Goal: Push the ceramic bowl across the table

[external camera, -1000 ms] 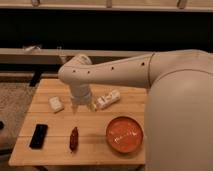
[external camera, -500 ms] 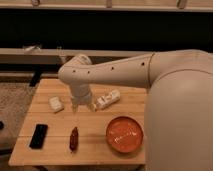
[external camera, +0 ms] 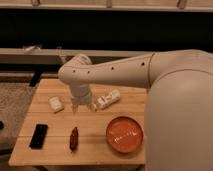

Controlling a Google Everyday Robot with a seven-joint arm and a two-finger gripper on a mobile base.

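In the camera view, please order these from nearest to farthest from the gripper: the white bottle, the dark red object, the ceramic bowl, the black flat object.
The gripper hangs above the middle of the table.
1. the white bottle, just image-right of it.
2. the dark red object, toward the front edge.
3. the ceramic bowl, front right, and the black flat object, front left: too close to call.
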